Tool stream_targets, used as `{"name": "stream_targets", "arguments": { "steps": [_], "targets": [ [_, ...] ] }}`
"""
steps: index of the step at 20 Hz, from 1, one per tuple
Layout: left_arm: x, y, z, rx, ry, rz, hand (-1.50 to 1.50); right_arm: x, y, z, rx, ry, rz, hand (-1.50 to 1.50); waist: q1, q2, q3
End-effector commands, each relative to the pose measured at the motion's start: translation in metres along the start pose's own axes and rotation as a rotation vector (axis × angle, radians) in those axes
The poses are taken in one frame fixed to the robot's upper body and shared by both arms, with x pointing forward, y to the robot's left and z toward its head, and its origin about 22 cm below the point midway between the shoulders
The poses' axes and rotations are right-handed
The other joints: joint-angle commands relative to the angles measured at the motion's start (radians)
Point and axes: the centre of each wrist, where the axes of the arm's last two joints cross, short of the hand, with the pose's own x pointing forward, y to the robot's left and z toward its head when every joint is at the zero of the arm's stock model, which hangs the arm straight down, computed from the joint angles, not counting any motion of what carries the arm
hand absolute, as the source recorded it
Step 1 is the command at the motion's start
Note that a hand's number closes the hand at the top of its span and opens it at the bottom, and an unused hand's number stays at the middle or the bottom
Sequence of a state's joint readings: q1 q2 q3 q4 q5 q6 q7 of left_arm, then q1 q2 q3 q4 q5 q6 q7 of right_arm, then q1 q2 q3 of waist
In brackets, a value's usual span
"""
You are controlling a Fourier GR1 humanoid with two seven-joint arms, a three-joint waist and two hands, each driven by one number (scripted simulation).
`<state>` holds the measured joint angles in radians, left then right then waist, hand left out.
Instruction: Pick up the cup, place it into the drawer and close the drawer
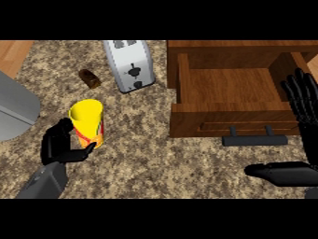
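Curling round the yellow cup (pixel 87 119), well left of the open wooden drawer (pixel 223 86), the left hand (pixel 59 145) seems set to lift it, while the right hand (pixel 313 121) rests spread beside the drawer.

Counter (pixel 161 163): speckled brown-grey stone. Wood flooring (pixel 3 52) past its far-left corner. Silver toaster (pixel 130 65) near far edge, small brown item (pixel 90 78) beside it.

The counter (pixel 161 158) is lit evenly and fairly brightly, and only faint shadows are cast on it. The back and right inner wall of the drawer (pixel 230 86) are shaded darker than its floor. A pale sheen is seen on the toaster (pixel 129 65).
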<state>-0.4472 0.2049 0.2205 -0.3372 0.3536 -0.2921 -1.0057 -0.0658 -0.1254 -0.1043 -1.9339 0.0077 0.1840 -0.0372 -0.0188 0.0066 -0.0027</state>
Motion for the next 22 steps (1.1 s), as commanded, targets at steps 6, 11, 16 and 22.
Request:
{"name": "stream_targets", "arguments": {
  "steps": [6,11,16,22],
  "targets": [
    [0.02,-0.015,-0.041,-0.164,-0.225,0.109,1.5,0.002,-0.01,-0.005,-0.02,0.014,0.011,-1.5,0.006,-0.004,0.001],
    [0.042,-0.062,-0.083,-0.313,-0.208,0.105,1.5,0.0,-0.014,-0.008,-0.036,0.031,0.014,-1.5,0.027,-0.012,0.004],
    [0.069,-0.111,-0.109,-0.385,-0.268,0.029,1.5,0.0,-0.016,0.007,-0.026,0.036,0.006,-1.5,0.024,-0.012,0.004],
    [0.117,-0.197,-0.127,-0.466,-0.279,0.013,1.5,0.007,-0.021,0.002,-0.041,0.043,0.024,-1.5,0.03,-0.016,0.004]
  ]
}}
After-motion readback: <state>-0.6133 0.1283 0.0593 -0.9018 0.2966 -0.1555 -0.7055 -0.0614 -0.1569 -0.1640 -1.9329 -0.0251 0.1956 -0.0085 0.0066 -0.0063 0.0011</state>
